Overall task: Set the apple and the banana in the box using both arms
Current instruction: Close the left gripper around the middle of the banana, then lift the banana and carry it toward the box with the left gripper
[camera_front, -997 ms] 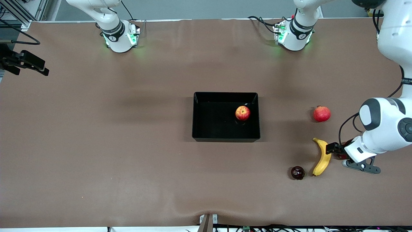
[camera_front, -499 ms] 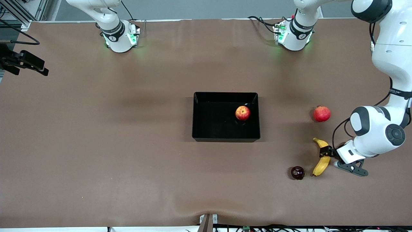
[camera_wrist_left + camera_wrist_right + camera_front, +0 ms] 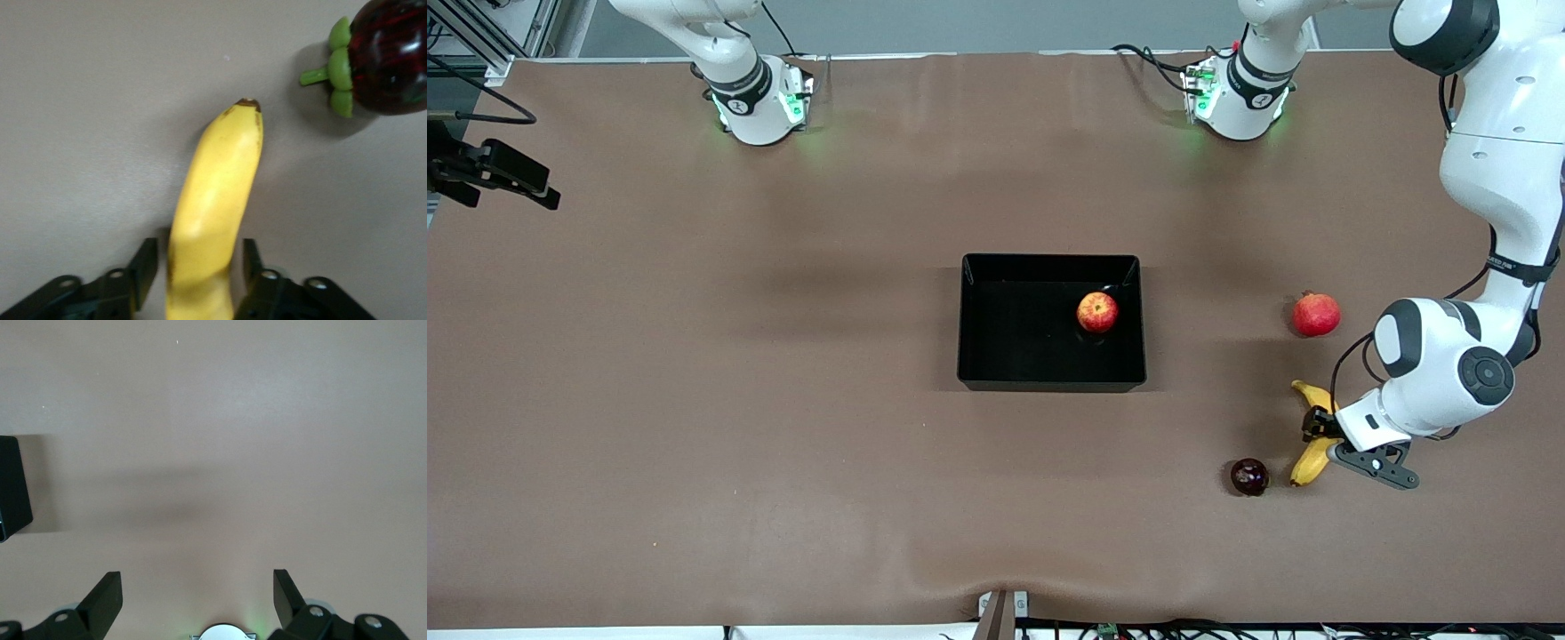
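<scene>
Brown bench (image 3: 694, 400): apple (image 3: 1097, 312) sits in the box (image 3: 978, 320), left hand (image 3: 1319, 425) closes on the banana (image 3: 1309, 464) mid-length for balance, right hand (image 3: 197, 593) waits, fingers apart.

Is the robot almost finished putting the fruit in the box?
About halfway. The apple already sits in the black box. The left claw is closing around the banana, which is not yet lifted off the table, beside the dark purple fruit. The right claw waits open over bare table. Left to do: carry the banana over and drop it in the box.
</scene>
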`<state>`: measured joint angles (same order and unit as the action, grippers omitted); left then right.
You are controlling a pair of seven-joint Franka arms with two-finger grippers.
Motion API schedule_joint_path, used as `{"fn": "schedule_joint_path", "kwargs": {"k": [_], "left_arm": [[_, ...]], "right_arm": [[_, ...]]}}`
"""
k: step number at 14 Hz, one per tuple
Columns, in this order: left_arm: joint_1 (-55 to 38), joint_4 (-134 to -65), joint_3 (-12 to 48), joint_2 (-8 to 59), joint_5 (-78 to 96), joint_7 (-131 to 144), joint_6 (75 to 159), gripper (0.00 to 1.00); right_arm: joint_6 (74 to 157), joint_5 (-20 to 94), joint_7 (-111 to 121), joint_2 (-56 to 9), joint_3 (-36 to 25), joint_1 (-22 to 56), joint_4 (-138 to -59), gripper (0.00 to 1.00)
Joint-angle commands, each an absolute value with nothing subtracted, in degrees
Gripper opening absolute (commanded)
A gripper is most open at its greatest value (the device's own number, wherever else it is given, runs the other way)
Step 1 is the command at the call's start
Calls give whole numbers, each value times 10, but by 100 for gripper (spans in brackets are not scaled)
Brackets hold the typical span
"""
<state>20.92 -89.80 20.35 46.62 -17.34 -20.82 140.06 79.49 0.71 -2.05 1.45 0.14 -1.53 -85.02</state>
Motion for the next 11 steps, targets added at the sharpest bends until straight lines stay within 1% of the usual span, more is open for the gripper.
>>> {"fn": "schedule_joint_path", "kwargs": {"k": [1,3,7,11], "left_arm": [[209,-897,199,451,-192,-211,1399,0],[211,-897,200,426,-192,-212,1375,0],[207,-895,210,344,-185,-208,1257,0],[207,-895,251,279,-182,-144,1140,0]], "right_arm": [[794,-1,-29,21,6,-19,-850,100],[794,-1,-29,20,7,-18,-850,100],[792,0,-29,20,7,-18,-850,100],[792,-1,-29,20,7,-19,-849,100]]}}
